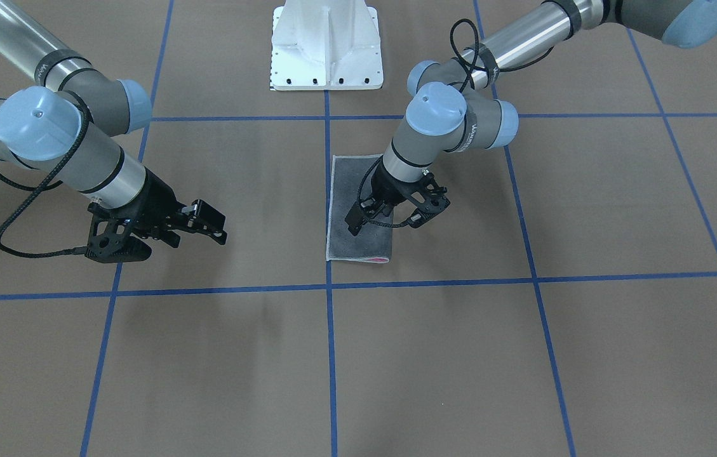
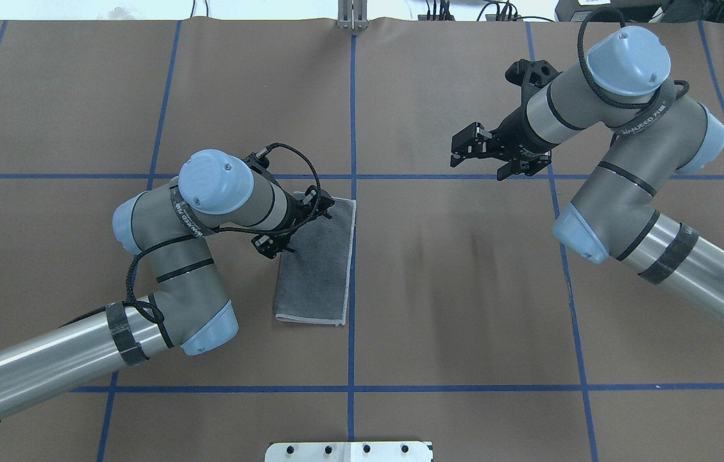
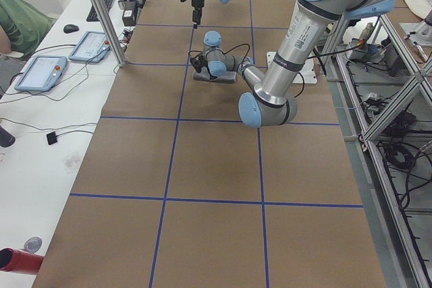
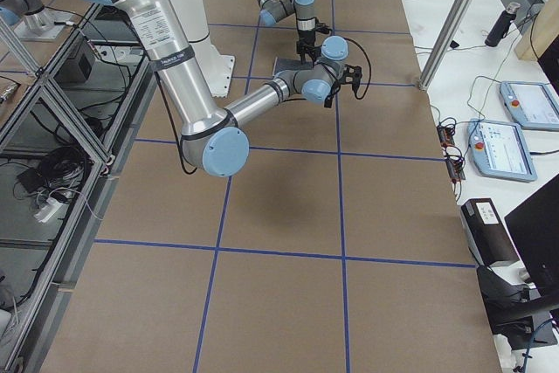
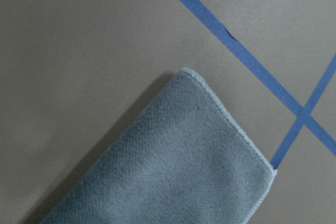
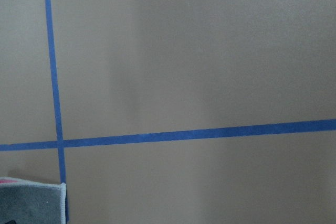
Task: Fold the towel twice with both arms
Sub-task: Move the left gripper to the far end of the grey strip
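Observation:
The towel [image 1: 348, 184] lies flat on the brown table as a long narrow rectangle, grey face up, with a thin pink sliver at its near end. It also shows in the overhead view [image 2: 320, 276] beside the middle blue line. My left gripper [image 1: 391, 219] hovers just over the towel's half farther from the robot base, with its jaws open and empty [image 2: 297, 228]. The left wrist view shows only one end of the towel. My right gripper [image 1: 215, 225] is held off to the side, well clear of the towel, open and empty [image 2: 461, 149]. The right wrist view catches a towel corner [image 6: 31, 203].
Blue tape lines [image 2: 353, 128] divide the table into squares. The white pedestal [image 1: 326, 44] stands at the robot's side of the table. A side desk with tablets [image 3: 40, 72] and a seated person [image 3: 17, 25] lies beyond the far table edge.

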Controlling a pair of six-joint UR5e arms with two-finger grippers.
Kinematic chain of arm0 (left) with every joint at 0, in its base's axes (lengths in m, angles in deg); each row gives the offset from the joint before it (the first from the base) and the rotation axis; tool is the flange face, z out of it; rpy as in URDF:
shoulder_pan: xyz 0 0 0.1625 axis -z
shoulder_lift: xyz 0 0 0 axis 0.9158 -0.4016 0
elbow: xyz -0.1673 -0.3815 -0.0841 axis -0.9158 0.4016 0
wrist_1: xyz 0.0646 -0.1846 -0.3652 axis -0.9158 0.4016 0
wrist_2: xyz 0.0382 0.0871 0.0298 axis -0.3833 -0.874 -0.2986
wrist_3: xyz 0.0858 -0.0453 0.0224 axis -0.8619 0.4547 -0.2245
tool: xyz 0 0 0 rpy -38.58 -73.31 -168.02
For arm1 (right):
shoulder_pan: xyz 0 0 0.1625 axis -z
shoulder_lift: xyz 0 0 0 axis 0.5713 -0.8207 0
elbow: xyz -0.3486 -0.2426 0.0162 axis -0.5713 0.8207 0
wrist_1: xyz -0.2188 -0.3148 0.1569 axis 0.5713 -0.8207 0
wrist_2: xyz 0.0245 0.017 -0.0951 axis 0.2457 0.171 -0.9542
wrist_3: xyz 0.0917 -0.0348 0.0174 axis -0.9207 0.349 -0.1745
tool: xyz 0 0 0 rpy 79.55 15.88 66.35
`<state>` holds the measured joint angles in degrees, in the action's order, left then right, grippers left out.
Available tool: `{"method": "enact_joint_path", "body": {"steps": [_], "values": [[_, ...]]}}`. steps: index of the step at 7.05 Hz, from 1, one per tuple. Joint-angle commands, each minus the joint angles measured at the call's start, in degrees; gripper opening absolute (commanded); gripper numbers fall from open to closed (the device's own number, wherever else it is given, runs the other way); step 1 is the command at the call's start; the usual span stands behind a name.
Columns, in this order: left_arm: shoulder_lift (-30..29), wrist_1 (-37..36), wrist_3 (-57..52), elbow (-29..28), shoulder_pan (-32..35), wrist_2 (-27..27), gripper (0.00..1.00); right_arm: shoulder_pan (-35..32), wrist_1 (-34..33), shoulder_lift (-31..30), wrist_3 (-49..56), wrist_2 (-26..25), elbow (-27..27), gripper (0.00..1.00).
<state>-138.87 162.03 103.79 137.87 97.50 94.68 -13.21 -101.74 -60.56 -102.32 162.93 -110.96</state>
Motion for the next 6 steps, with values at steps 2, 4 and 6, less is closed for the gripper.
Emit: {"method": "enact_joint_path", "body": {"steps": [2, 4, 6], "values": [[0.02, -0.03, -0.47, 0.0, 0.19, -0.09, 1.0, -0.03, 0.0, -0.01, 0.0, 0.0, 0.0, 1.0], [0.28, -0.2, -1.26, 0.0, 0.46, -0.18, 1.0, 0.06, 0.0, 0.08, -0.09, 0.0, 0.0, 1.0], [0.89, -0.47, -2.48, 0.09, 0.89, -0.18, 1.0, -0.03, 0.0, 0.08, -0.26, 0.09, -0.18, 1.0]]}}
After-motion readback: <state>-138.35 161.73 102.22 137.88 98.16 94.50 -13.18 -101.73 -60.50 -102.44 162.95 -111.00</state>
